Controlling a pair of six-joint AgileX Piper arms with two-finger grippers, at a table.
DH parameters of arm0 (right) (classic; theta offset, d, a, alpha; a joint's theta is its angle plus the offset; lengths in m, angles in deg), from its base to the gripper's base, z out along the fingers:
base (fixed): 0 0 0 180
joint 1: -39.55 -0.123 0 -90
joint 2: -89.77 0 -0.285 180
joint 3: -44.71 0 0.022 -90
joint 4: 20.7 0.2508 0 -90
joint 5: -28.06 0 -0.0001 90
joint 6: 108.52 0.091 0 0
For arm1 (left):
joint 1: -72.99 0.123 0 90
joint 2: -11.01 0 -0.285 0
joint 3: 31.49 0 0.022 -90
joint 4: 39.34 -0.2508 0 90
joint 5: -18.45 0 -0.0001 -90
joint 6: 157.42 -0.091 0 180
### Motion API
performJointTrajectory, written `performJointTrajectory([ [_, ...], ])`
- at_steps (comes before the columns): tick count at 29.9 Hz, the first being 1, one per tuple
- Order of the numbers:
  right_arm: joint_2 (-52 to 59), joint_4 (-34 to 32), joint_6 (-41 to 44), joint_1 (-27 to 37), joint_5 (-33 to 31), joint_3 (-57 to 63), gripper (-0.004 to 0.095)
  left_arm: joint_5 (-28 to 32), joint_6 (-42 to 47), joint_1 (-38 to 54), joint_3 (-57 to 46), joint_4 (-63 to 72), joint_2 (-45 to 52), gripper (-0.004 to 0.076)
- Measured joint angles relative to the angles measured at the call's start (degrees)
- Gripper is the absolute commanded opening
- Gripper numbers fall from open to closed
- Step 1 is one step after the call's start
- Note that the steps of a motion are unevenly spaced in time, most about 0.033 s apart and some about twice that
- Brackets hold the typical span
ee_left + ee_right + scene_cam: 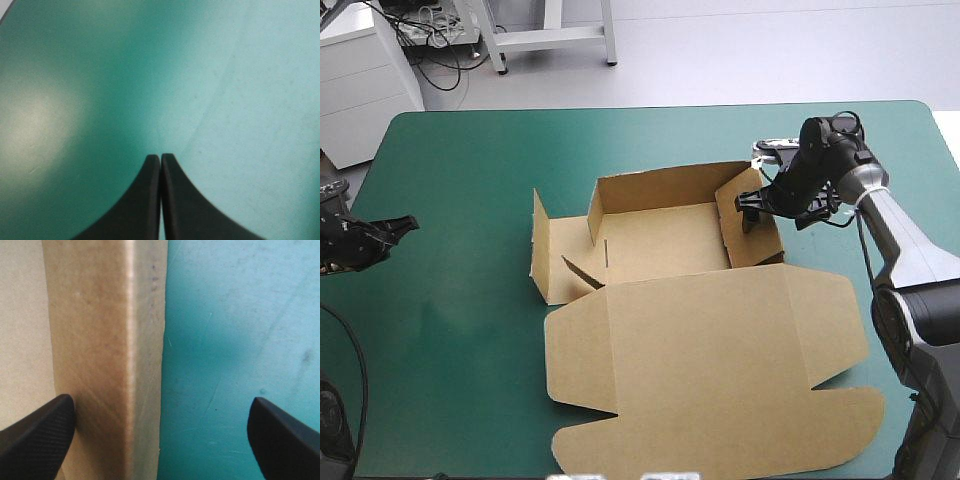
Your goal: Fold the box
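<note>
Teal-green cover [450,200], brown box [665,240], left end effector [160,156] closed, right end effector [161,401] spread astride its wall [105,340]

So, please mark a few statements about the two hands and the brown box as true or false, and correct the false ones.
1. The left hand is shut. True.
2. The right hand is shut on the box. False: it is open, and the box's right wall stands between its fingers.
3. The lid lies flat on the teal-green cover. True.
4. The left hand touches the box. False: it is over bare cover, apart from the box.
</note>
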Motion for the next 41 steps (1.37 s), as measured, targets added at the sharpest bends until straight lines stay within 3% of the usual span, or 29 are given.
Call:
performJointTrajectory([
  [12, -0.2, -1.3, -0.7, -2.7, 0.1, 0.4, 0.0853, 0.2, 0.0, 0.0, 0.0, 0.0, 0.0, -0.0017],
  [18, -1.7, -2.1, -0.5, -3.4, 0.1, 0.4, 0.0708, 0.0, 0.0, 0.0, 0.0, 0.0, 0.0, -0.0017],
  [22, -2.3, -2.2, -0.2, -3.4, 0.1, 0.4, 0.0491, -0.1, 0.0, 0.0, 0.0, 0.0, 0.0, -0.0017],
  [27, -2.3, -2.1, -0.1, -3.4, 0.1, 0.4, -0.0030, -0.3, 0.0, 0.0, 0.0, 0.0, 0.0, -0.0017],
  [41, -0.6, -3.3, 0.0, -3.4, 0.3, -1.3, -0.0008, -0.8, -1.6, 0.0, 0.0, 1.1, 0.0, -0.0017],
])
